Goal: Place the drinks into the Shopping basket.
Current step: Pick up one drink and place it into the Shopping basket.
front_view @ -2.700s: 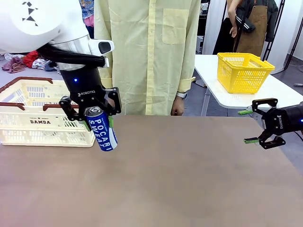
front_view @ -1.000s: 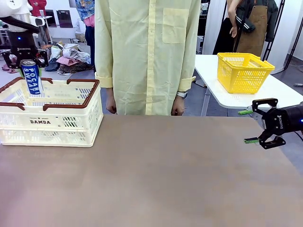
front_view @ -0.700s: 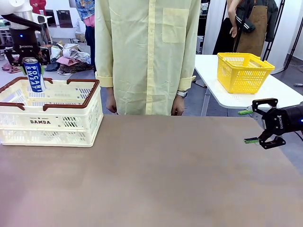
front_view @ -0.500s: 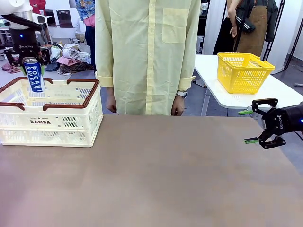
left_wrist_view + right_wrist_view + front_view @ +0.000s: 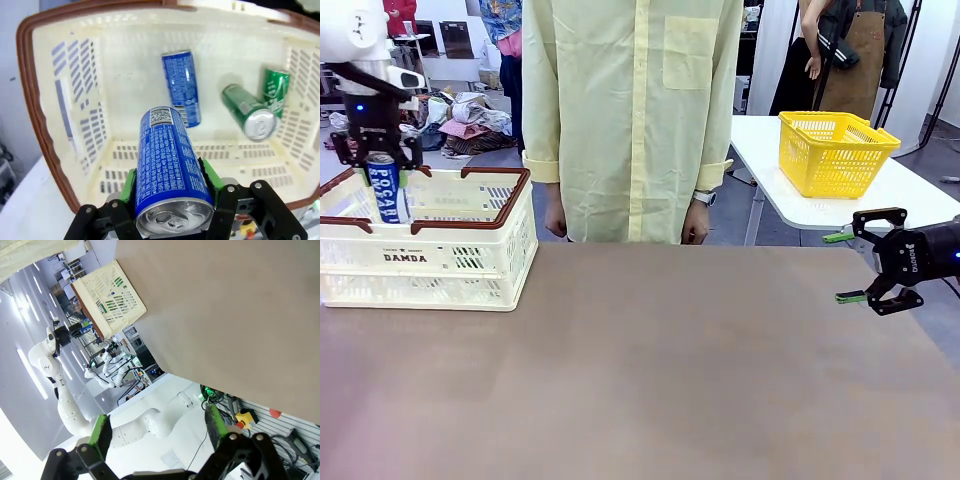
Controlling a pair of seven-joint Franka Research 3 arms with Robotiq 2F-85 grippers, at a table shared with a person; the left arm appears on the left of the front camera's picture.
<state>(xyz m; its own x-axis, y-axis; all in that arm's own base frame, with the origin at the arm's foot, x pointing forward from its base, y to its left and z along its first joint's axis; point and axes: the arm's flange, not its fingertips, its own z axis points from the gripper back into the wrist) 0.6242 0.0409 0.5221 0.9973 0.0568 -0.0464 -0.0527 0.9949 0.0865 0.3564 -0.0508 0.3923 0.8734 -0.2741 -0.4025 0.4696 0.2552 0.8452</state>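
Blue can (image 5: 170, 165) clamped upright in left gripper (image 5: 378, 160), over basket (image 5: 470, 255) at 10 o'clock. Right gripper (image 5: 868, 256) spread, empty. Risk: dropping onto lying cans (image 5: 182, 87), denting or bouncing out.

left gripper (image 5: 380, 163) | lowered blue can (image 5: 386, 188) | now inside Shopping basket (image 5: 470, 255) rim

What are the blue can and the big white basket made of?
The blue can looks like thin metal: its top is shiny silver with a pull tab, and its printed side is glossy. The basket looks like hard plastic, cream and fairly matte, with moulded slots in its walls and a brown rim. That is judged from looks alone.
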